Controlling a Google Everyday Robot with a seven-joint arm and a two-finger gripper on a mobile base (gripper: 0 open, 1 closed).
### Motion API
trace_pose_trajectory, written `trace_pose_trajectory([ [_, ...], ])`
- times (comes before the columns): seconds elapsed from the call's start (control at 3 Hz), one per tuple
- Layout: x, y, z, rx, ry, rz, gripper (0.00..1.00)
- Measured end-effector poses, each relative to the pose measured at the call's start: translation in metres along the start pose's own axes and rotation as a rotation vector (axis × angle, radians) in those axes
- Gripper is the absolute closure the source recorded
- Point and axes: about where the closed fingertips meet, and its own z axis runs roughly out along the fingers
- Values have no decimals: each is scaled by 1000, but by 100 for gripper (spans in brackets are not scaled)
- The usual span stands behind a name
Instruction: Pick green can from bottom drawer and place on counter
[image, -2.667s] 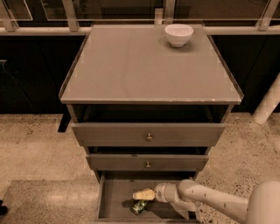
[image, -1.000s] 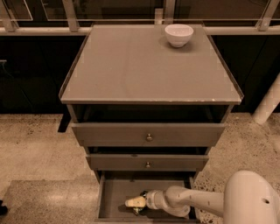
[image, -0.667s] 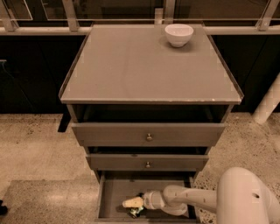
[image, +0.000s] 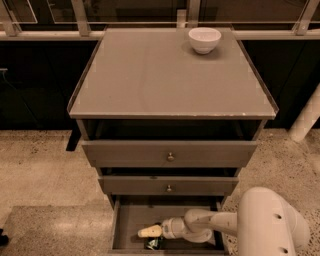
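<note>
The bottom drawer (image: 131, 225) is pulled open at the foot of the cabinet. The green can (image: 154, 243) lies in it near the front edge, only a small dark green part showing. My gripper (image: 150, 231) reaches into the drawer from the right, its pale tip just above and behind the can, covering part of it. I cannot tell whether it touches the can. The counter (image: 165, 75) is the cabinet's flat grey-brown top.
A white bowl (image: 204, 39) stands at the counter's back right. Two taller drawers with round knobs (image: 170, 157) hang over the bottom drawer. My white arm (image: 265, 220) fills the lower right. Speckled floor lies either side; a railing runs behind.
The gripper has moved left and down over the can since the earliest frame, and the arm's elbow has come further into view. Little has moved in the last second.
</note>
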Motion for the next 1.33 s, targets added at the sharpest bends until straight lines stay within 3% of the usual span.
trace_pose_trajectory([
  [0.67, 12, -8, 14, 30, 68, 14, 0],
  [1.33, 12, -5, 15, 43, 83, 13, 0],
])
